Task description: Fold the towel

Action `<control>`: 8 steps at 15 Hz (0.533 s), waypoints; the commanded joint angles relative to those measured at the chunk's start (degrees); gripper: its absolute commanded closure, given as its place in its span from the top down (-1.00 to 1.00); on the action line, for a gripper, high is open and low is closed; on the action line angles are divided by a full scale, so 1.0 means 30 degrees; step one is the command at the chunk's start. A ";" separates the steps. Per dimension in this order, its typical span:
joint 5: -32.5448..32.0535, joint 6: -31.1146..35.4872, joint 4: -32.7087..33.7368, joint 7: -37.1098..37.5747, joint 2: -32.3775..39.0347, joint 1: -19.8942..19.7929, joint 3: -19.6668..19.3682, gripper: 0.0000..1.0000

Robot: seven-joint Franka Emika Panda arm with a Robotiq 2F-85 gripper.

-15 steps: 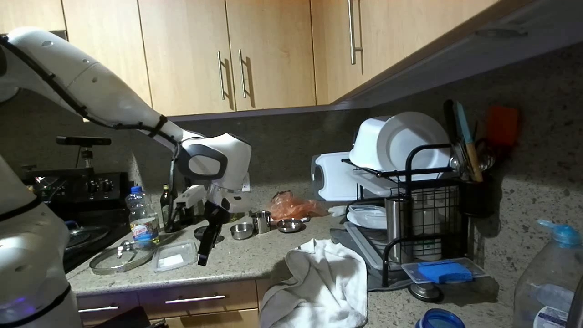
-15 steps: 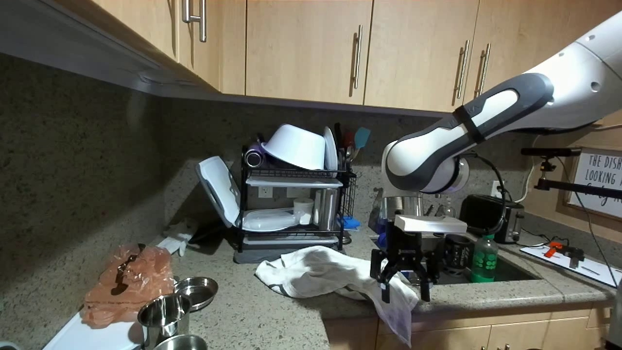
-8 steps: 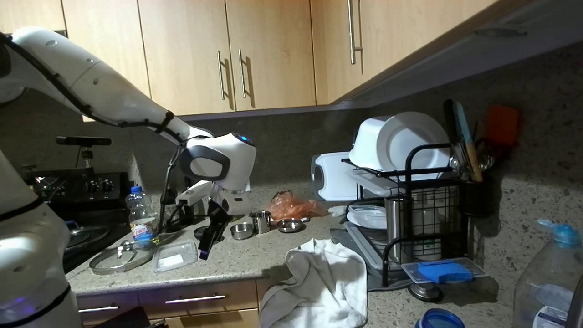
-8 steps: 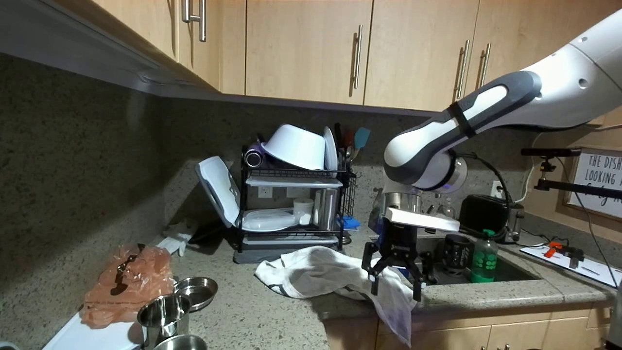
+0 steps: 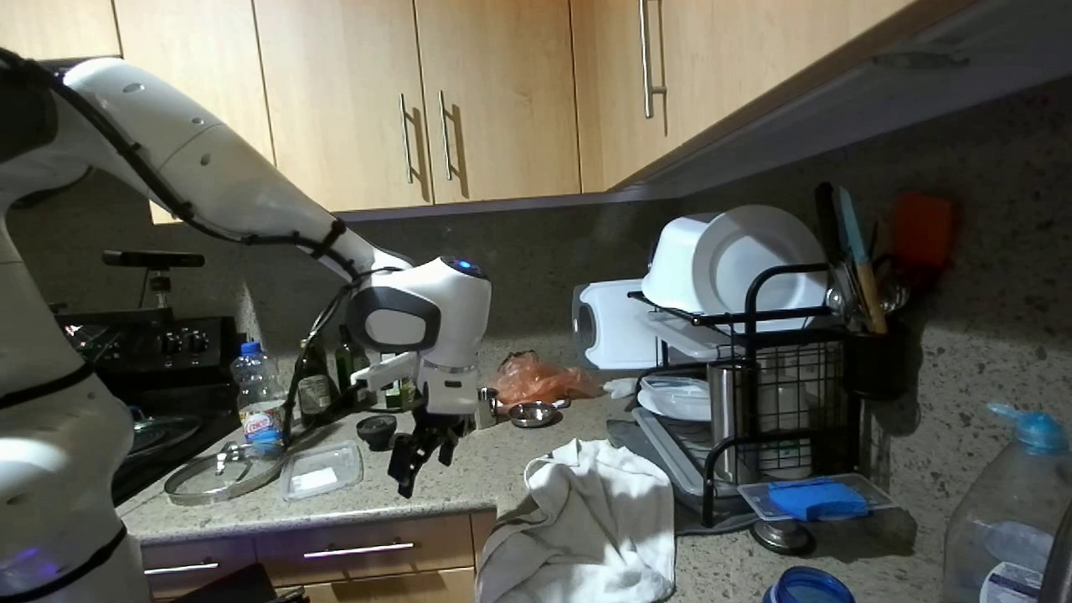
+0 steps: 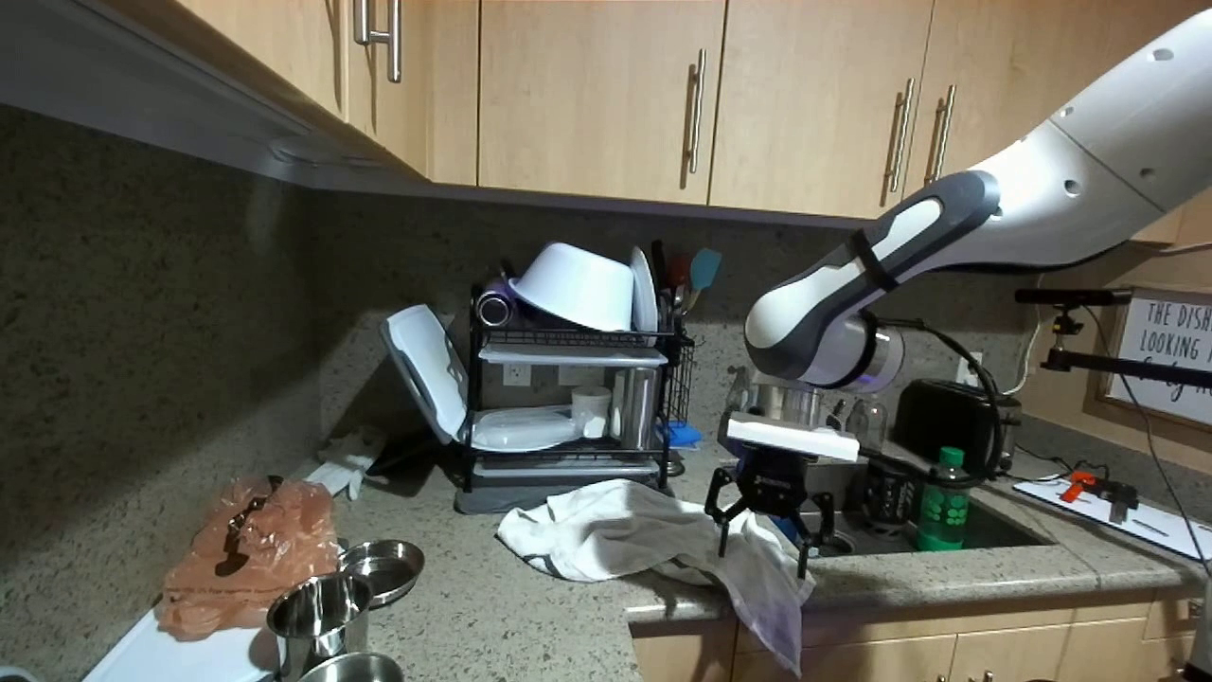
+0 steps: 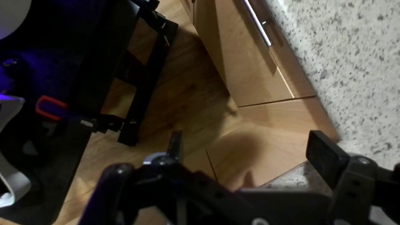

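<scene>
In an exterior view, the arm (image 5: 239, 180) slopes down from the left to a bent wrist (image 5: 419, 306). Lower down stands a bottle (image 5: 256, 387), its label (image 5: 261, 417) in red lettering too small to read. Right of that, the gripper (image 5: 426, 475) points down, slightly tilted, fingers (image 5: 405, 471) spread apart. Farther right, clear of it, the towel (image 5: 599, 523) lies rumpled, partly draped over the counter (image 5: 490, 469) edge. In an exterior view, a cropped sign (image 6: 1172, 343) at far right reads "THE DISH" and "LOOKING"; its script is unclear.
</scene>
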 commanded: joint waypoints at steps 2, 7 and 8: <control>-0.1180 0.0863 -0.0219 0.3787 0.1621 -0.0540 -0.0230 1.00; -0.2699 0.1862 -0.0900 0.6649 0.2833 -0.1207 -0.1582 1.00; -0.3112 0.2149 -0.1004 0.7134 0.3017 -0.1333 -0.1885 1.00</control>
